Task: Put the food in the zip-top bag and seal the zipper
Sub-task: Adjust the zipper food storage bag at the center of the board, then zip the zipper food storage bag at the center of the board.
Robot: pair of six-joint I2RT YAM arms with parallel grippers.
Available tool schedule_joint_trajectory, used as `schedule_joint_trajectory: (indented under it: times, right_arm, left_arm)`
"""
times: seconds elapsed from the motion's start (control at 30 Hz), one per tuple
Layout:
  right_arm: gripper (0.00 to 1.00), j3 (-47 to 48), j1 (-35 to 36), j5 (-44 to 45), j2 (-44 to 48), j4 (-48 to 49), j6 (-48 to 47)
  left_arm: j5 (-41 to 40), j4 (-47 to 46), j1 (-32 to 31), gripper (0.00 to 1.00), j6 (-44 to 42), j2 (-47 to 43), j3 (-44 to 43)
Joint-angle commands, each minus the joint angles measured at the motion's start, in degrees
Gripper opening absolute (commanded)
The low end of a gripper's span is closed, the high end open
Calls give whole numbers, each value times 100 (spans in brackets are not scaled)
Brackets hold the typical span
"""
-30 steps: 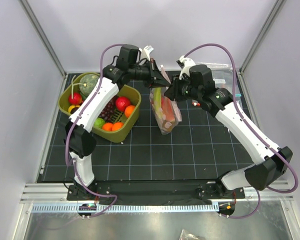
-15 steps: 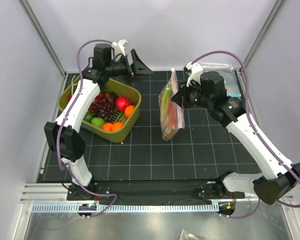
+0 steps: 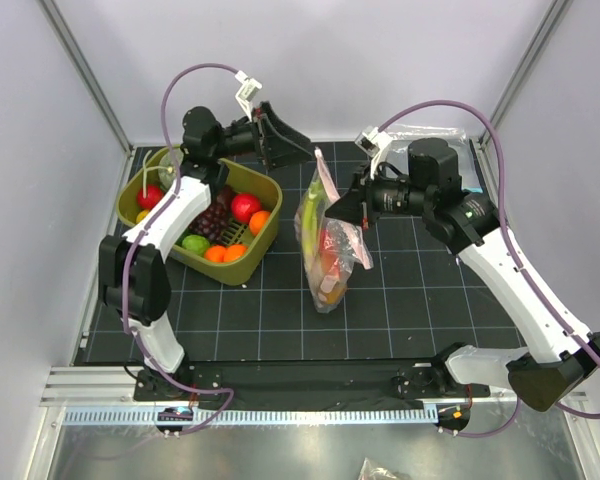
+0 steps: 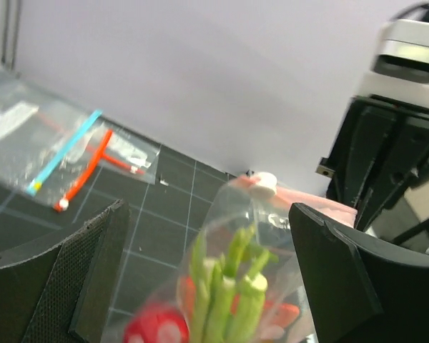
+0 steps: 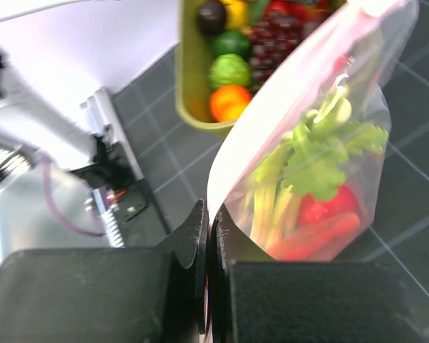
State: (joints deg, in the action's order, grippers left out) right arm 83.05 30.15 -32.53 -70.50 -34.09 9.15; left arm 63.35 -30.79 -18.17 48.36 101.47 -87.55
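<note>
The zip-top bag (image 3: 325, 245) hangs tilted above the mat, holding the food: green leek stalks (image 5: 300, 161) and red pieces (image 5: 329, 211). My right gripper (image 3: 347, 210) is shut on the bag's pinkish zipper (image 5: 272, 107) edge; in the right wrist view the jaws (image 5: 211, 225) are pressed together on the film. My left gripper (image 3: 286, 140) stands open at the back, apart from the bag. In the left wrist view its fingers (image 4: 57, 286) frame the bag (image 4: 272, 236) and the leek (image 4: 229, 286) beyond them, with nothing in its grip. More food (image 3: 232, 210) lies in the bin.
The olive-green bin (image 3: 242, 268) of toy fruit stands on the left of the black mat, also seen in the right wrist view (image 5: 189, 86). Flat clear bags with blue and orange strips (image 4: 71, 150) lie at the back right. White walls and a metal frame enclose the mat.
The left gripper opened, let go of the bag and drew back towards the bin. The right gripper closed fully and now carries the bag alone, swung nearer the mat's middle.
</note>
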Motion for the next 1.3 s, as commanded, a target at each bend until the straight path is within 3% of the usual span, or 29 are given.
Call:
schedule_joint_trajectory:
  times: [0.0, 0.1, 0.17, 0.43, 0.6, 0.67, 0.8, 0.93, 1.07, 1.13, 1.17, 1.27]
  right_arm:
    - [1, 317, -1, -1105, 45, 578, 140]
    - [1, 414, -1, -1238, -8, 552, 201]
    - [1, 484, -1, -1255, -8, 543, 236]
    - [1, 590, -1, -1238, 1, 570, 421]
    - [1, 467, -1, -974, 80, 710, 448]
    - [1, 476, -1, -1027, 2, 702, 456]
    - [1, 467, -9, -922, -25, 728, 456]
    - [1, 362, -9, -298, 115, 666, 325]
    - [3, 291, -9, 281, 203, 456, 123]
    - [11, 265, -9, 693, 273, 324, 79]
    - [29, 221, -18, 1070, 300, 280, 26]
    - [60, 195, -9, 1713, 423, 297, -211]
  left_arm:
    - [713, -2001, -63, 98, 560, 144, -192]
    - [1063, -2772, -151, 98, 1059, 346, -359]
    - [1153, -3762, -195, 99, 1850, 496, -342]
    - [1215, -5777, -274, 97, 3791, 698, -184]
    - [1179, -5781, -344, 93, 3918, 699, -122]
    - [1162, -5781, -502, 80, 3944, 733, -218]
    - [1109, -5781, -748, 22, 3954, 769, -167]
    - [1118, -5781, -758, 0, 3698, 699, 36]
    - [1092, -5781, -723, 0, 3839, 804, -78]
    - [1118, -5781, -696, 0, 3909, 848, -122]
    - [1127, -5781, -688, 0, 3918, 865, -113]
    - [1223, -5763, -687, 0, 3988, 901, -113]
